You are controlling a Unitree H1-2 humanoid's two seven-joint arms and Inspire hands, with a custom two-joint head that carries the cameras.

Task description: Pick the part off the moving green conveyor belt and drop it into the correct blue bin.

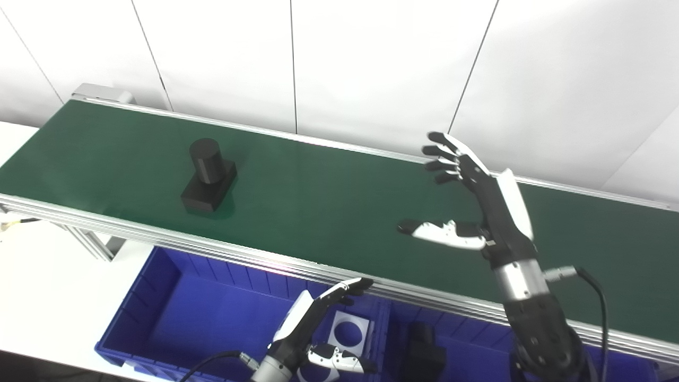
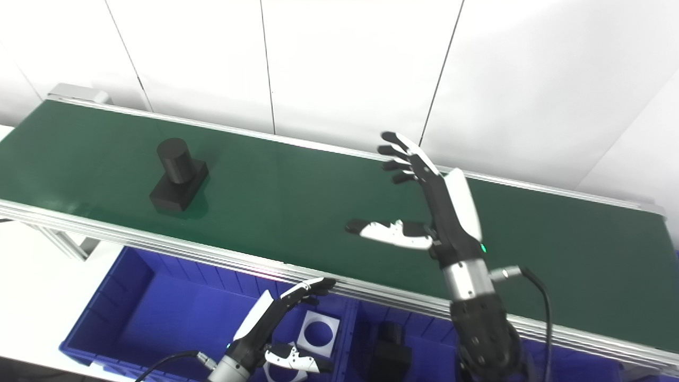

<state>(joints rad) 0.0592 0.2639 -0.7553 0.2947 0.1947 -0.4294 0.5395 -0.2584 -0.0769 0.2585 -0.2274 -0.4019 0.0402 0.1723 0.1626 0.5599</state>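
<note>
A black part [image 1: 208, 176], a cylinder standing on a square base, rides on the green conveyor belt [image 1: 318, 201] toward its left end. My right hand [image 1: 472, 196] hovers over the belt's middle, open, fingers spread and thumb stretched left, well to the right of the part. My left hand [image 1: 313, 329] is open and low, over the left blue bin [image 1: 175, 313], fingertips near the belt's front rail. It holds nothing.
A white square plate with a round hole [image 1: 347, 331] lies in the left bin by its right wall. A second blue bin [image 1: 467, 350] to the right holds a black part [image 1: 424, 347]. White wall panels stand behind the belt.
</note>
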